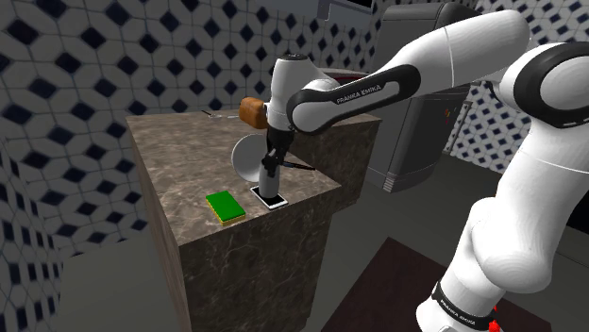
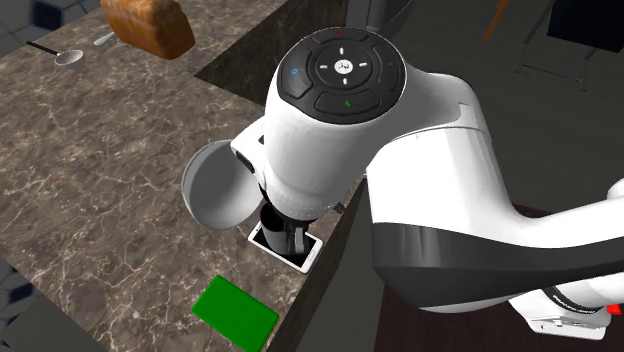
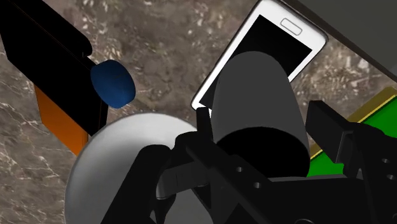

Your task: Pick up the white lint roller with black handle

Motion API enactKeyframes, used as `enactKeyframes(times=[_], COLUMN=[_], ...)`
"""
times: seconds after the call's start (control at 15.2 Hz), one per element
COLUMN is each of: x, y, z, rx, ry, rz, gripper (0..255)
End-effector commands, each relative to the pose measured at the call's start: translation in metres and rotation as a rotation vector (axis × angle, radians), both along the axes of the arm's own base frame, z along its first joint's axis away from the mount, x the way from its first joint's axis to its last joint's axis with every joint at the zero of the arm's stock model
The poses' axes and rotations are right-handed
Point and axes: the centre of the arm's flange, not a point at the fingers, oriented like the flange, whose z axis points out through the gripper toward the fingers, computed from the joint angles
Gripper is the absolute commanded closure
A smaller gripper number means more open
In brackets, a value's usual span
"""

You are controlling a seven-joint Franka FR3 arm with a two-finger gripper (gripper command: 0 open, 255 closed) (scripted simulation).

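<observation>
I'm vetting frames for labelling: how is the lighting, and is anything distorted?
Shoulder view: dim overall, the counter front in shade. Second exterior view: brighter, the arm bright white. Wrist view: the roller looms large, close to the lens.

Lint roller (image 3: 251, 89): its black handle end disappears behind the body of the gripper (image 3: 264, 114); it cannot be told if the far end touches the phone (image 3: 283, 35).
Phone: the roller covers one end of the screen; in the second exterior view the arm hides all but a corner.
Bowl (image 2: 212, 185): one side is behind the arm's wrist.
Green sponge (image 3: 380, 108): mostly behind the gripper, the rest cut by the picture's edge.
Bread loaf (image 2: 148, 25): top cut by the upper edge.
Black-and-orange object (image 3: 54, 70): cut by the edge, not identifiable.
</observation>
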Motion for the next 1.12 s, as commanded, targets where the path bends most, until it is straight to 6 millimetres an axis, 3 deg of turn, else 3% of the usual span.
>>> enactKeyframes(times=[0.0,0.92,1.06], x=[0.000,0.000,0.000], y=[-0.001,-0.001,-0.001], z=[0.005,0.079,0.079], rx=[-0.001,-0.001,-0.001], ry=[0.001,0.001,0.001], rz=[-0.002,-0.002,-0.002], gripper=[255,255,255])
